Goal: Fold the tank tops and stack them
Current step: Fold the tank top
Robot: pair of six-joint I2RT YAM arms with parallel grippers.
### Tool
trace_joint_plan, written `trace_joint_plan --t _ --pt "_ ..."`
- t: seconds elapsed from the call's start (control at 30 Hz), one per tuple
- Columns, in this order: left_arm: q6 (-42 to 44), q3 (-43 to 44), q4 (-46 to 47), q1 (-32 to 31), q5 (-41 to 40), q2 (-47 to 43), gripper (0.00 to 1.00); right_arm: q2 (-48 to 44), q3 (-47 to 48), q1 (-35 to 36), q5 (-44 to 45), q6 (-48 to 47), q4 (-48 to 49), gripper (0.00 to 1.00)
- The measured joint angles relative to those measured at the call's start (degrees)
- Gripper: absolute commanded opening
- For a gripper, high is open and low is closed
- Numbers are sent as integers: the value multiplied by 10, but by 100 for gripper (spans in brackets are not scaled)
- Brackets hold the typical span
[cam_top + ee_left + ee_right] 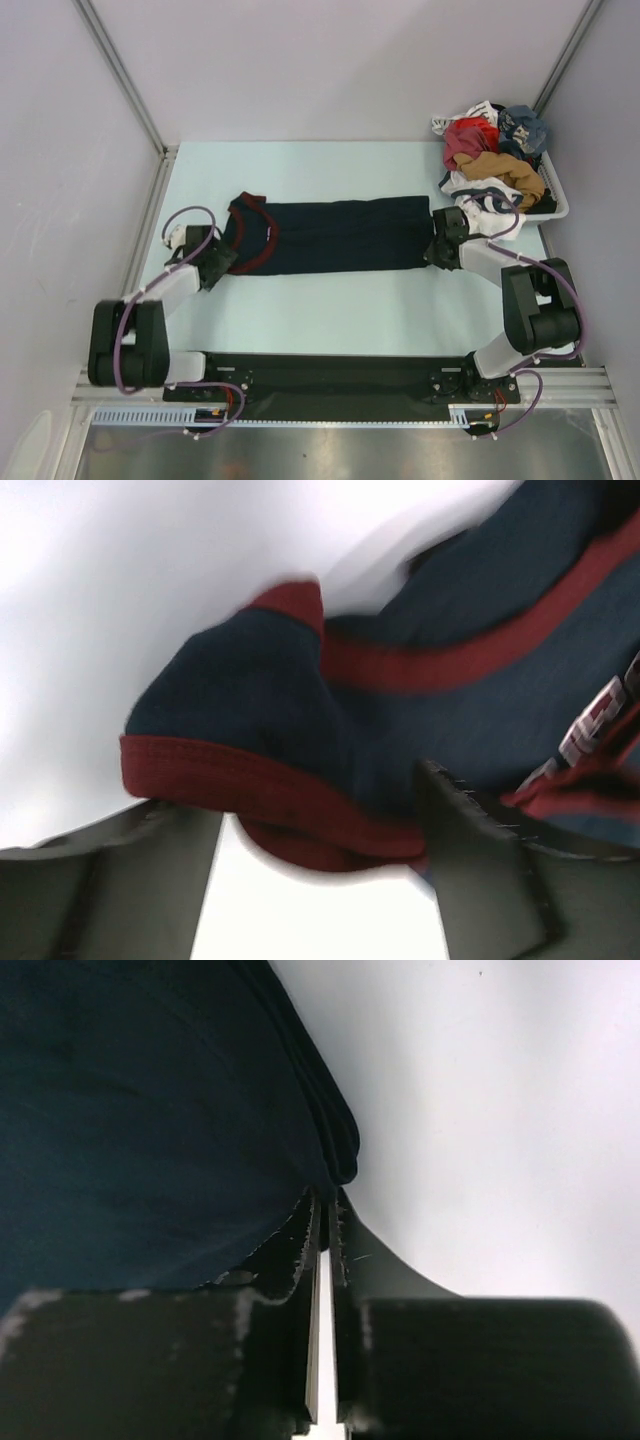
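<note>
Seen from above, the navy tank top (pixel 340 235) lies folded into a long band across the middle of the table (pixel 330 310). Its maroon-trimmed neck is at the left end and its straight hem at the right. The left gripper (pixel 222 258) sits at the neck end, the right gripper (pixel 438 248) at the hem end. Bare table runs wide above and below the band. At upper right a white basket (pixel 556 208) holds a heap of clothes (pixel 490 150), and white cloth spills over its rim close to the right gripper.

In the left wrist view the fingers (pixel 480 870) are spread wide. A maroon-hemmed fold of the top lies between them, its edge against the right-hand finger.

In the right wrist view the fingers (pixel 270 1280) are pressed nearly together, with a thin slit between them. Their tips pinch the top's layered folded edge. Bare table fills the right of the frame.
</note>
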Motion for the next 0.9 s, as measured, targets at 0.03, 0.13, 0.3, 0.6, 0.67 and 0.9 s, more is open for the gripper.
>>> trace_joint_plan --t 0.03,0.13,0.3,0.6,0.67,0.9 --pt "-2 17 5 2 0 23 68 -1 0 3 3 0 -2 0" --pt "-10 85 12 13 2 116 33 -11 -5 15 11 1 -12 0" --pt "3 276 -8 24 20 290 0 -98 -66 84 5 21 -57 0" --pt "10 857 -71 -34 110 654 61 -212 -111 464 -31 196 -111 46" --pt "16 980 -60 -65 146 730 100 -191 -87 535 -47 225 -120 71" --pt "26 996 -36 -141 228 764 100 -193 2 560 -26 214 -172 89"
